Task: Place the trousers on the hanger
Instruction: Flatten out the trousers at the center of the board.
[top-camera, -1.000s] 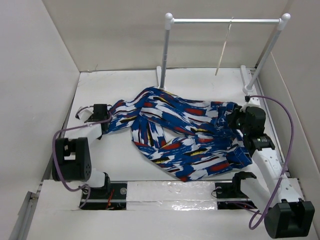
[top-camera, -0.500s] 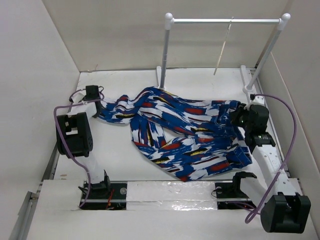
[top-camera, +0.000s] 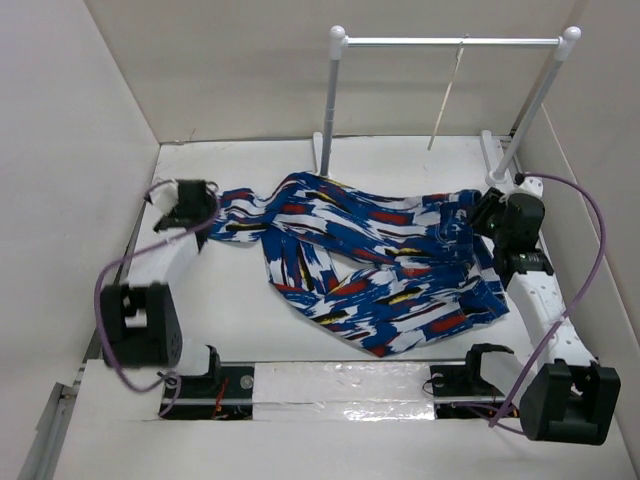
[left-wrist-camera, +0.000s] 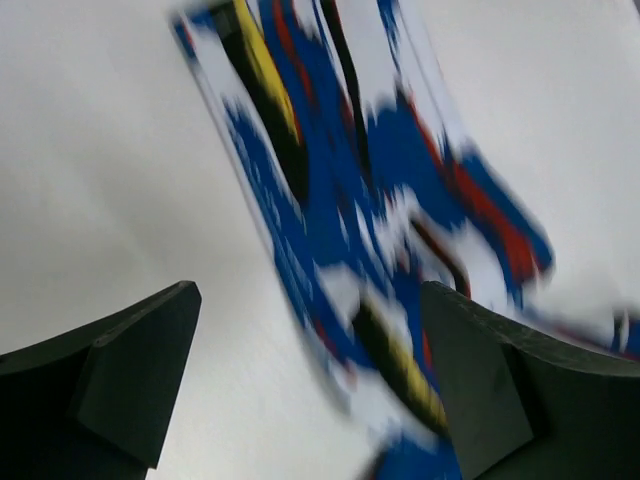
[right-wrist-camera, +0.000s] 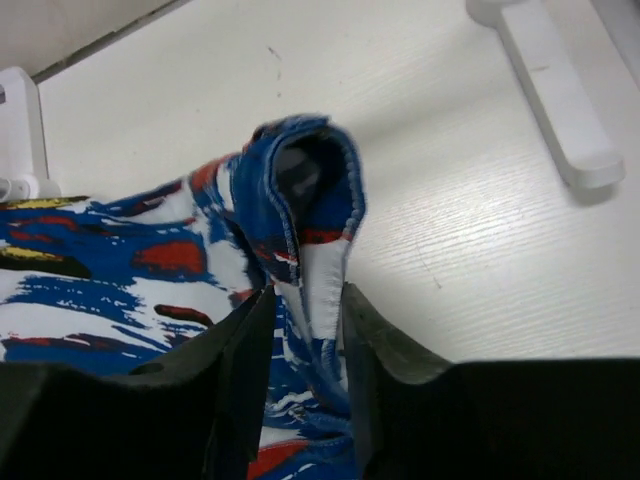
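Observation:
The trousers (top-camera: 370, 260), royal blue with white, red, black and yellow streaks, lie crumpled across the table from left to right. My left gripper (top-camera: 203, 200) is at their left leg end. In the left wrist view it (left-wrist-camera: 305, 300) is open, with blurred cloth (left-wrist-camera: 340, 170) lying between the wide-apart fingers, nearer the right one. My right gripper (top-camera: 487, 215) is at the trousers' right end. In the right wrist view it (right-wrist-camera: 305, 295) is partly open around a raised fold of the trousers (right-wrist-camera: 310, 180). The thin cream hanger (top-camera: 446, 100) hangs from the rack's bar, apart from both grippers.
The white tubular rack (top-camera: 450, 42) stands at the back, its posts at centre and right. Its right foot (right-wrist-camera: 555, 90) lies on the table just beyond my right gripper. White walls enclose the table on the left, back and right.
My left gripper has moved away from me toward the back left, and the trouser leg now stretches out to it. My right gripper has moved back and right with the cloth, spreading the trousers.

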